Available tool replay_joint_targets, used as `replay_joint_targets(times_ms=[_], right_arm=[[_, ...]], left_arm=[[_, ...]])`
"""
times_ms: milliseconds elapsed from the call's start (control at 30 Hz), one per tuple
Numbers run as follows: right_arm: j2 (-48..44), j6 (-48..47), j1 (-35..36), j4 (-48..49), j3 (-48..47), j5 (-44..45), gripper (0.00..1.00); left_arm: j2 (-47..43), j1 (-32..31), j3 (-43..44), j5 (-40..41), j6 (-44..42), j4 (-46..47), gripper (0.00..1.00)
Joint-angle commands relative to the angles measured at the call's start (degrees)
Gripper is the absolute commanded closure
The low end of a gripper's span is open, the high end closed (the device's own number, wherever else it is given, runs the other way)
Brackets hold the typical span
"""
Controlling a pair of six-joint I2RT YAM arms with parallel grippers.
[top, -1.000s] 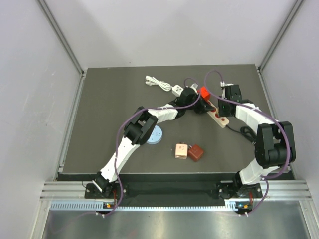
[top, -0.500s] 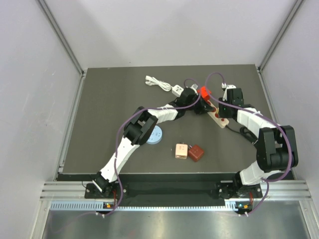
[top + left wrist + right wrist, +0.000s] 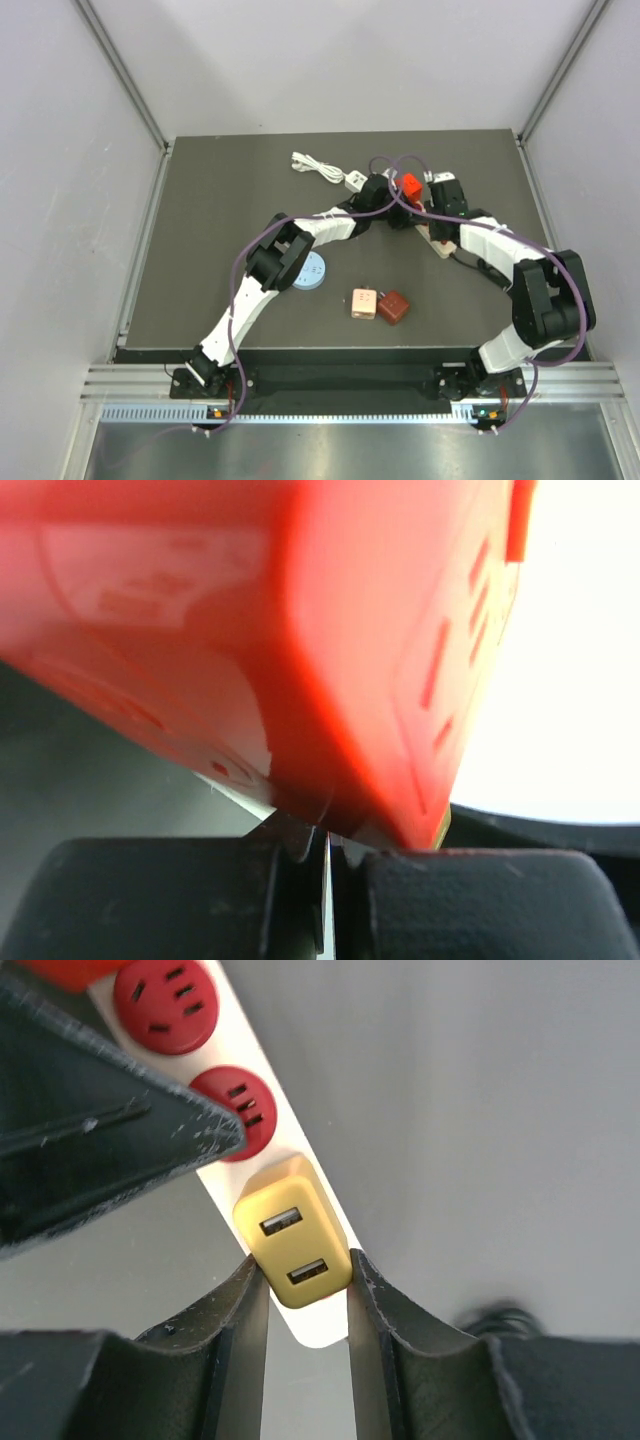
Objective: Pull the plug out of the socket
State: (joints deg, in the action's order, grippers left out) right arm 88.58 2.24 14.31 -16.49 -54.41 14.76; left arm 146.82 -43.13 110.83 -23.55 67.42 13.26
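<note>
Dark worktop (image 3: 220, 220), 2 o'clock sector: right claw (image 3: 303, 1265) has swung toward 9 o'clock and now pinches the yellow plug (image 3: 292, 1245), already off the power strip (image 3: 312, 1332); left claw (image 3: 325, 880) pressed together under the red adapter (image 3: 300, 630); pull already done.

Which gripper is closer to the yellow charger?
Right. The right gripper has its fingers flanking the charger, touching its sides. The left gripper is at the red plug, farther along the strip.
</note>
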Motion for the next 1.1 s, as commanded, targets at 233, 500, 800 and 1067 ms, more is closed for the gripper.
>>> replay_joint_targets(times_ms=[233,500,800,1067], right_arm=[[-7.0,7.1,-3.6,7.8,-2.9,-8.6,1.0],[-3.9,14.0,-12.4,-0.1,-8.3,-22.2,1.0],[-7.3,6.7,-1.5,6.4,-1.8,-7.4,1.0],[-7.2,13.4,0.0,6.1,-7.2,-1.2,1.0]], left_arm=[[3.3,-0.8,-0.8,3.2,-4.2,-12.8,1.0],[4.1,-0.8,1.1,2.9,-4.5,-14.6,1.0],[4.6,-1.1,5.1,1.1,-4.1,-14.8,1.0],[5.1,-2.9,0.6,4.1,-4.8,-17.0,1.0]])
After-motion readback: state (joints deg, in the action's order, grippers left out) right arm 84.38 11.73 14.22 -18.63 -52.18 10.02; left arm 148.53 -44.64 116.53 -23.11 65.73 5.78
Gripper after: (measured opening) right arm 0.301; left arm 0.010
